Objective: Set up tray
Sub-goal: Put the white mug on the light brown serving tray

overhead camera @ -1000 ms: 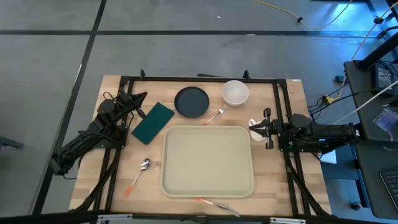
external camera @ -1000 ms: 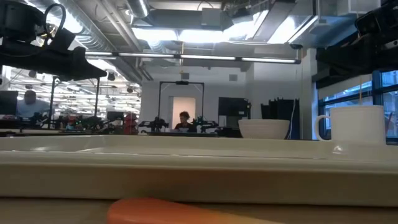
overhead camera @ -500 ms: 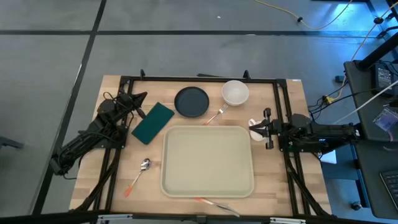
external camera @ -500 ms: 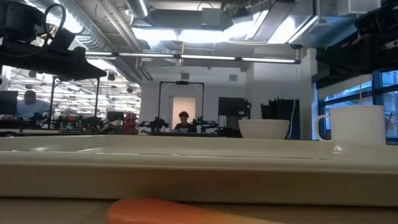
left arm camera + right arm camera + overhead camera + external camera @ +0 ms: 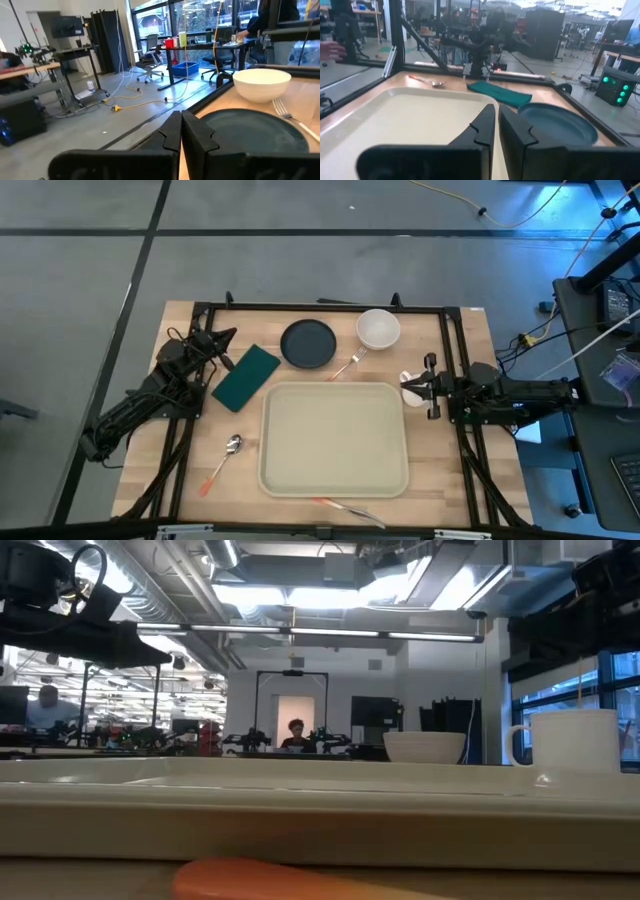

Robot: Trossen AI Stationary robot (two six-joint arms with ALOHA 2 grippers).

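A large cream tray (image 5: 335, 438) lies flat in the middle of the table; its near rim (image 5: 300, 815) fills the low view. Behind it sit a dark round plate (image 5: 308, 343), a white bowl (image 5: 378, 328) and a fork (image 5: 345, 366). A dark green napkin (image 5: 246, 375) lies left of the tray, a white mug (image 5: 410, 380) right of it. My left gripper (image 5: 226, 335) rests shut at the table's far left, beside the napkin. My right gripper (image 5: 428, 387) is shut at the tray's right edge, by the mug.
A spoon with an orange handle (image 5: 222, 460) lies left of the tray. Another orange-handled utensil (image 5: 345, 507) lies at the tray's near edge. A black frame (image 5: 330, 306) borders the table. People show in the room beyond, and a hand (image 5: 332, 50) at the right wrist view's edge.
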